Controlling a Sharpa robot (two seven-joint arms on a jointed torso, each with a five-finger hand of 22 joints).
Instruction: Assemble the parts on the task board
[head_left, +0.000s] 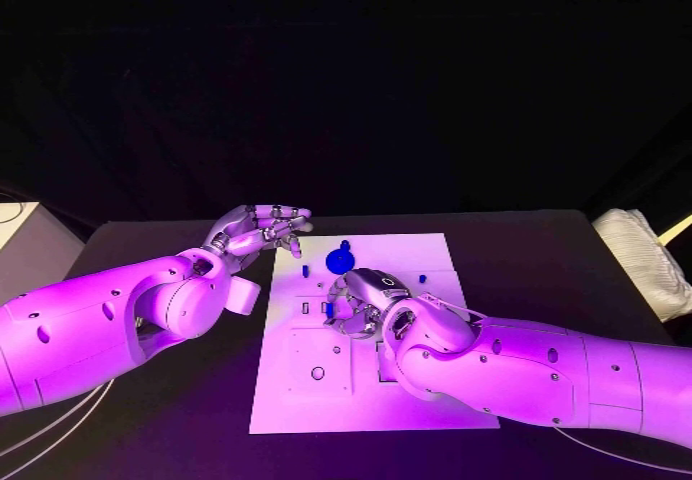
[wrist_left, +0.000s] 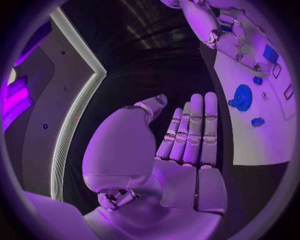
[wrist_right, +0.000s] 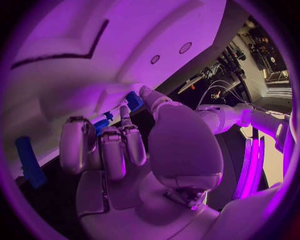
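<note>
Head view: a white task board (head_left: 418, 400) is seen lying in the middle of a black table (head_left: 548, 250), with the right hand (head_left: 368, 300) held above its middle and the left hand (head_left: 260, 232) raised beside the board's far left corner. A round blue part (head_left: 340, 261) is seen on the far half of the board, between the two hands, and a small blue part (head_left: 306, 270) is found near the board's left edge, just beside the left hand. Another small blue part (head_left: 423, 278) is placed toward the board's right side. From the right wrist view, the right hand (wrist_right: 125, 145) is shown with its fingers curled above the board (wrist_right: 75, 70), and a small blue piece (wrist_right: 134, 100) is pinched at the tips of thumb and fingers. A blue bar-shaped part (wrist_right: 28, 161) is seen lying apart from that hand. From the left wrist view, the left hand (wrist_left: 181, 150) is shown with its fingers straight and held side by side, and nothing is held in it; the board (wrist_left: 250, 130) with its round blue part (wrist_left: 241, 97) lies beyond the fingertips (wrist_left: 201, 100).
</note>
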